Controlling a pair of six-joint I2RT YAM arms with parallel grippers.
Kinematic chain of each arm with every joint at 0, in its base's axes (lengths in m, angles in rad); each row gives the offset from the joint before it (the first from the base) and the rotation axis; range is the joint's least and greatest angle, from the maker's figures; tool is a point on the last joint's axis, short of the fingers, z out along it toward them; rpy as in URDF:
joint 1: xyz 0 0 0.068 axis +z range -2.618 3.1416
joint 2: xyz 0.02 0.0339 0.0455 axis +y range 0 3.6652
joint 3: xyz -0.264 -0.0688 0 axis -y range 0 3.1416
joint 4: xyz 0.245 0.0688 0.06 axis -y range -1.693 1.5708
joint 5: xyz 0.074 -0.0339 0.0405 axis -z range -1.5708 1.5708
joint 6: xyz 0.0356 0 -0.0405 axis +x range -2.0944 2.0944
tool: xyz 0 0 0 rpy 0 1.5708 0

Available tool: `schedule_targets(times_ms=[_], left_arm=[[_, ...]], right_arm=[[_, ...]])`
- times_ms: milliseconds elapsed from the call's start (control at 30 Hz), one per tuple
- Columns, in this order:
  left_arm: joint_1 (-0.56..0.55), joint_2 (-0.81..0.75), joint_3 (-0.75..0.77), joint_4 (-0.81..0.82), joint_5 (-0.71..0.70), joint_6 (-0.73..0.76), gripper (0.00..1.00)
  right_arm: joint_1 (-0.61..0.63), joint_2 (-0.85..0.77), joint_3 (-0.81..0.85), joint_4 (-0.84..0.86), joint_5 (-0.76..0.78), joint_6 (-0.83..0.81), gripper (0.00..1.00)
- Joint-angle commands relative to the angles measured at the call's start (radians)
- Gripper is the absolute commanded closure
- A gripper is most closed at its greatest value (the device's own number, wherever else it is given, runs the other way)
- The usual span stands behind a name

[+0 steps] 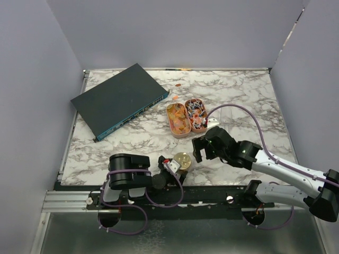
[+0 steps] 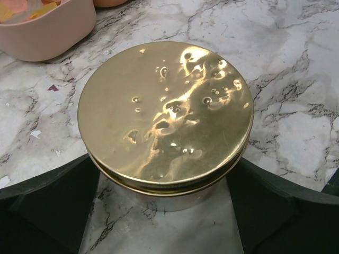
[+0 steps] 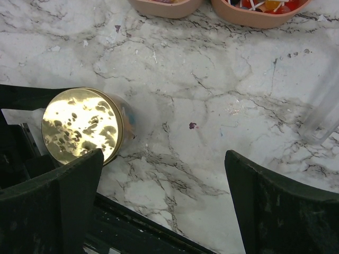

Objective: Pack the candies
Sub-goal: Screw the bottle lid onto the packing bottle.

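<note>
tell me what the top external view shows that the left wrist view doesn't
Only top external: the dark flat box, both arms, the open right gripper, and two peach trays filled with candies.
Only left wrist: the dents in the gold lid close up, and the jar wall beneath it, sitting between the fingers of the open left gripper.
Both: the lid, the marble table, and a peach tray holding orange candies.

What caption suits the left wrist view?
Open left end effector around a gold-lidded jar on the marble table; peach tray of orange candies at upper left.
</note>
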Motion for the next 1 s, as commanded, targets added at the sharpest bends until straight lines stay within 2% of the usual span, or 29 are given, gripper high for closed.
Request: schedule_targets(times_ms=[0,133,333,500,667,967], left_arm=[[0.03,0.079,-0.011,0.25,0.078,0.03,0.01],[0.049,0.088,0.001,0.248,0.112,0.03,0.03],[0.06,0.092,0.003,0.249,0.136,0.044,0.11],[0.075,0.101,0.006,0.249,0.168,0.053,0.23],[0.131,0.106,0.012,0.249,0.273,0.052,0.37],[0.185,0.134,0.046,0.248,0.374,0.037,0.39]], right_arm=[[-0.01,0.018,-0.018,0.036,-0.025,0.014,0.0],[-0.021,0.038,-0.025,0.076,-0.061,0.006,0.02],[-0.048,0.079,-0.031,0.166,-0.165,-0.001,0.2],[-0.072,0.127,-0.031,0.25,-0.264,-0.009,0.37],[-0.102,0.192,-0.032,0.305,-0.337,-0.027,0.49],[-0.146,0.258,-0.073,0.381,-0.397,-0.039,0.61]])
